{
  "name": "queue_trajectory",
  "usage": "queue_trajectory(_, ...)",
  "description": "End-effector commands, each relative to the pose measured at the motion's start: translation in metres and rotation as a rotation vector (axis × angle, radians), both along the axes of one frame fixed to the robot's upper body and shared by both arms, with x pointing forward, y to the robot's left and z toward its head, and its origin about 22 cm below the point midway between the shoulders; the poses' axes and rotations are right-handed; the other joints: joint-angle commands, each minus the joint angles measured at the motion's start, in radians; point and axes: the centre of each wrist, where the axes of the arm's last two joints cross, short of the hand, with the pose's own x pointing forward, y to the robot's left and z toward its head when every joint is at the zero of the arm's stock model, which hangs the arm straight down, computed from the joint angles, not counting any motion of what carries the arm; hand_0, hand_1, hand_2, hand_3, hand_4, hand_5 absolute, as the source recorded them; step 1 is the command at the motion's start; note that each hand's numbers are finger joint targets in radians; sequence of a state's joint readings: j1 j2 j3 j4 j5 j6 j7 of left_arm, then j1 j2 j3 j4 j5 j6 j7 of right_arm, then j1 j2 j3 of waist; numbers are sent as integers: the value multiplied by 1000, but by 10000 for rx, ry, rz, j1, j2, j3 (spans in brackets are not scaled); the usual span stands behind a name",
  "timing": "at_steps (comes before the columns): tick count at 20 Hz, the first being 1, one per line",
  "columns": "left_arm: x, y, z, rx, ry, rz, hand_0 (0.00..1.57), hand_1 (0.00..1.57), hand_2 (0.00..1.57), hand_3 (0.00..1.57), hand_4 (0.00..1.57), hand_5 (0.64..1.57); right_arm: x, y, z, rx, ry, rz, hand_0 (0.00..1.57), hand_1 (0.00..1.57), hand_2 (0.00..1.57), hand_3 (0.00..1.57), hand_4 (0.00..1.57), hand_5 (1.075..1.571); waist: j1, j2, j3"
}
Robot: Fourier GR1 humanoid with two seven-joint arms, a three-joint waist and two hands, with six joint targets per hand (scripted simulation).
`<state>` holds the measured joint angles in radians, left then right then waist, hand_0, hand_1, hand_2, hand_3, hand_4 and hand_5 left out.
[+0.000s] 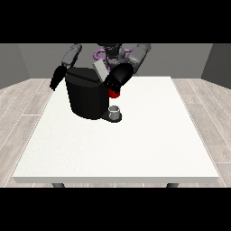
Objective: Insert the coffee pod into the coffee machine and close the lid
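Observation:
The black coffee machine (87, 97) stands on the white table (135, 144) at the back left. Its grey lid (100, 70) is tilted up above the top. The hand at the view's right (115, 81) is at the machine's upper right side, just above a red thing at the machine (114, 94). A small grey thing (115, 110) sits on the machine's low base at the front right; I cannot tell it for the pod. The hand at the view's left (56, 79) hangs beside the machine's left side, apart from it, with its fingers straight and pointing down.
The table's surface stretches wide in front of and to the right of the machine. The robot's body (113, 53) stands behind the table's far edge. Wooden floor surrounds the table.

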<state>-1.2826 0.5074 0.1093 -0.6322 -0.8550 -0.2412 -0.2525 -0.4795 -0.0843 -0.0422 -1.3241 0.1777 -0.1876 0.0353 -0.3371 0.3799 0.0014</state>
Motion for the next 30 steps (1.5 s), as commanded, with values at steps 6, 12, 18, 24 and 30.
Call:
queue_trajectory(6,-2,3,4,870,-858,-95,742,742,871,653,0,1571,5,6,10,-107,-111,-312,0,0,0,0,215,1571,228,223,-15)
queue_trajectory(12,-6,15,29,936,-1303,723,0,0,587,459,0,1571,4,12,6,-251,-379,34,0,0,0,0,87,1571,-64,574,-12)
queue_trajectory(18,-1,7,5,890,-599,574,0,0,432,326,0,1571,6,-11,-2,-334,10,-419,0,0,0,0,152,1571,128,51,-12)
queue_trajectory(24,3,-35,-57,670,702,-103,0,0,0,60,0,1571,-2,-36,-47,222,1688,-1346,0,0,0,0,153,1571,1462,-1356,-9)
queue_trajectory(30,-2,-39,-99,104,1941,-834,0,0,177,0,0,1571,-28,-54,-98,391,2758,-1938,0,0,0,0,0,1571,2213,-2452,-11)
